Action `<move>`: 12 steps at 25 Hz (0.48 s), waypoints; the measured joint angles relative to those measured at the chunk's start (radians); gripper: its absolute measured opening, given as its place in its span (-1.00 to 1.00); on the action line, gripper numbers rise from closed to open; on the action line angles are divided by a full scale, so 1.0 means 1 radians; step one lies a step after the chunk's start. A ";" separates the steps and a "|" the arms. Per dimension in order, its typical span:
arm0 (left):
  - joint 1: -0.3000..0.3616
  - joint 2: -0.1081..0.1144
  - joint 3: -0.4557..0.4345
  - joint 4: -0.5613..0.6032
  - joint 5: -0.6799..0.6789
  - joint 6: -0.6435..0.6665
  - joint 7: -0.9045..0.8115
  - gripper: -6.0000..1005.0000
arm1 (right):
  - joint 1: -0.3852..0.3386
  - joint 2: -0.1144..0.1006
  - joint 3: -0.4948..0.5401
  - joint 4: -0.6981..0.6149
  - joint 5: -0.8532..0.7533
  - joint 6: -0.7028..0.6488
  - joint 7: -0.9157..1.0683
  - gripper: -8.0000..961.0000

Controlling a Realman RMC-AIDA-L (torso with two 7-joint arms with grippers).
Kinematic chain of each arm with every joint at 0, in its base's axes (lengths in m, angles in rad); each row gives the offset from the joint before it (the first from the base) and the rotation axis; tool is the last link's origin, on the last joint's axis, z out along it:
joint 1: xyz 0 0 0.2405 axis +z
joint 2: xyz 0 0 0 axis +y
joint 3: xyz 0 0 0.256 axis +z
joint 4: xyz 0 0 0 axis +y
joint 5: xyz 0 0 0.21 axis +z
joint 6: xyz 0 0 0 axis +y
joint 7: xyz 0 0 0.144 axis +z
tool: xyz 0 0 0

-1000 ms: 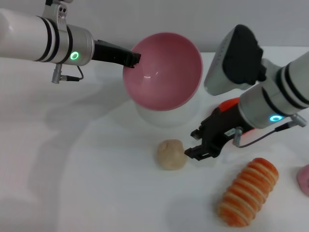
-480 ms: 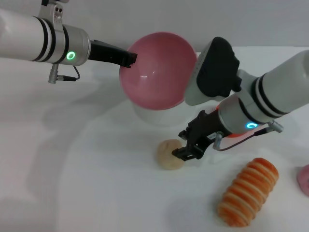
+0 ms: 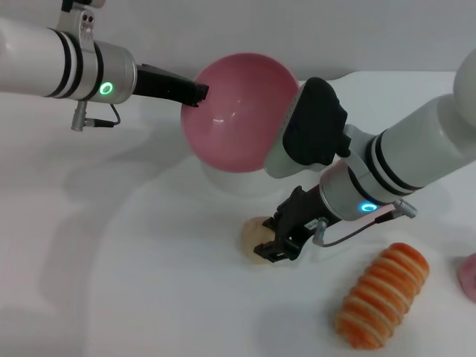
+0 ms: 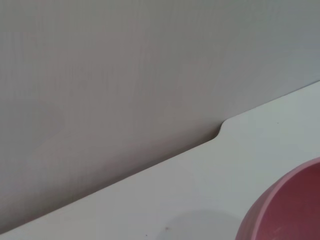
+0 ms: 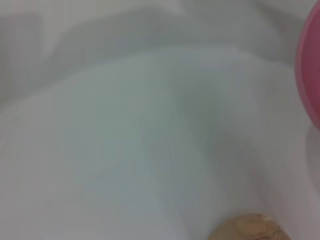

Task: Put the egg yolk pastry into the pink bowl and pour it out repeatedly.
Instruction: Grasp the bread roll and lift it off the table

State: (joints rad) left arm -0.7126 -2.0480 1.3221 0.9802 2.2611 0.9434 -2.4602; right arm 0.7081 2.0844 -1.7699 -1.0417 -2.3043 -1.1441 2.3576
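- Table [image 3: 134,282]: white surface, fills most of the head view.
- Bowl [image 3: 236,111]: pink, glossy inside, upper centre of the head view; tilted on its side with the opening facing the camera, raised above the table. A pink edge of it also shows at the lower right of the left wrist view [image 4: 287,207] and at the right edge of the right wrist view [image 5: 311,65].
- Left gripper [image 3: 195,93]: upper left of the head view, black fingers clamped on the bowl's rim at the rim's left side.
- Bowl's shadow [image 3: 238,181]: pale rounded patch on the table just below and behind the bowl, partly hidden by it.
- Pastry [image 3: 253,236]: 1 small cream-beige lump, lying on the table at lower centre of the head view, below the bowl; its top shows at the bottom edge of the right wrist view [image 5: 248,228].
- Right gripper [image 3: 277,242]: lower centre-right of the head view, black fingers spread apart and lowered against the pastry's right side; not closed on it.
- Striped roll [image 3: 383,295]: orange and cream, ridged, lower right of the head view, lying on the table apart from the pastry.
- Pink item [image 3: 468,275]: cut off at the right edge; kind cannot be told.
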 joint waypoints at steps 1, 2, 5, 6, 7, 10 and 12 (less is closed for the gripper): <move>0.002 0.000 -0.001 0.000 0.000 0.000 0.004 -0.90 | 0.000 0.000 -0.001 0.002 0.001 0.003 0.001 -0.26; 0.003 0.000 -0.001 0.000 0.000 0.000 0.005 -0.90 | 0.000 0.000 -0.002 0.003 0.002 0.005 0.001 -0.27; 0.004 0.000 -0.002 0.000 0.000 0.000 0.006 -0.90 | -0.005 0.000 -0.004 0.002 0.001 0.016 0.001 -0.30; 0.004 0.000 -0.002 0.000 0.000 0.000 0.006 -0.90 | -0.007 0.000 -0.004 0.001 0.000 0.020 0.001 -0.31; 0.004 0.000 -0.002 0.000 0.000 0.000 0.006 -0.90 | -0.007 0.000 -0.005 0.001 -0.001 0.022 0.001 -0.32; 0.006 -0.001 -0.002 -0.001 0.000 0.001 0.007 -0.90 | -0.009 -0.001 -0.007 0.000 -0.004 0.024 0.002 -0.35; 0.009 -0.001 -0.002 -0.001 0.000 0.002 0.007 -0.90 | -0.009 -0.002 -0.008 -0.002 -0.005 0.025 0.002 -0.40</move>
State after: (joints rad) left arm -0.7034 -2.0488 1.3206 0.9793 2.2611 0.9457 -2.4530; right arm 0.6987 2.0828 -1.7775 -1.0433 -2.3093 -1.1192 2.3593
